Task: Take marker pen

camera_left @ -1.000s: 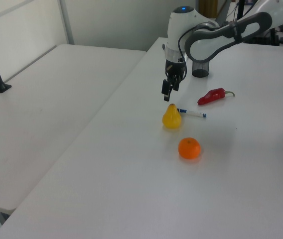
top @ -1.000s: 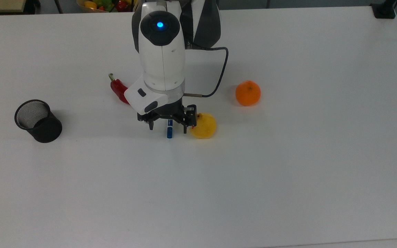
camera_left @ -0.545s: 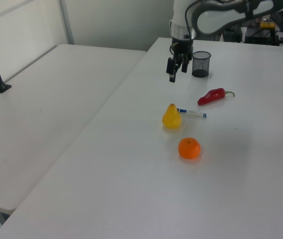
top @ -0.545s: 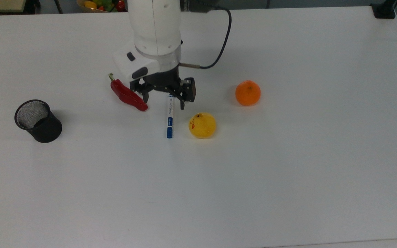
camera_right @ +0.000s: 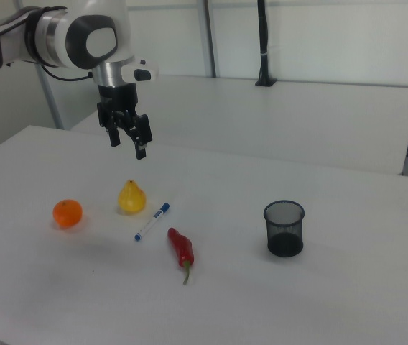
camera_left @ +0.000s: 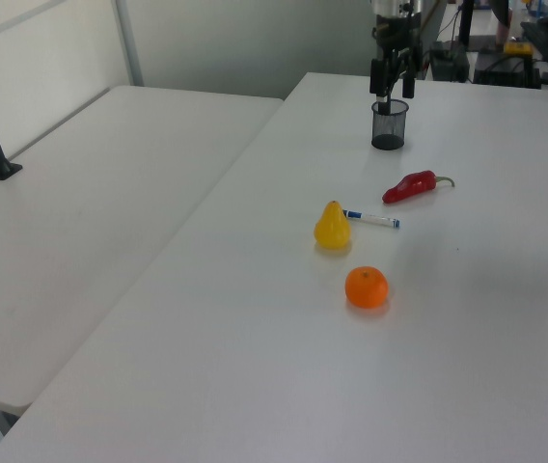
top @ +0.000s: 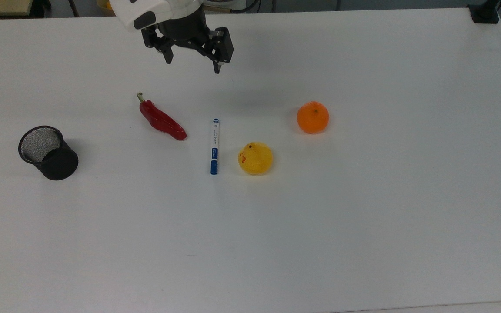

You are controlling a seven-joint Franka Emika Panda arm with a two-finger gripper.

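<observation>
The slim white-barrelled marker pen with a blue cap lay flat on the white bench, just left of centre in the top view, untouched. A yellow pear-shaped fruit sat just beside it toward the top view's right, and a red chilli pepper lay near it on the other side. A round orange rested further right. A black mesh pen cup stood well apart at the left edge of the frame. The black two-finger gripper hung at the upper middle of the frame, raised above the bench, its fingers spread apart and holding nothing.
</observation>
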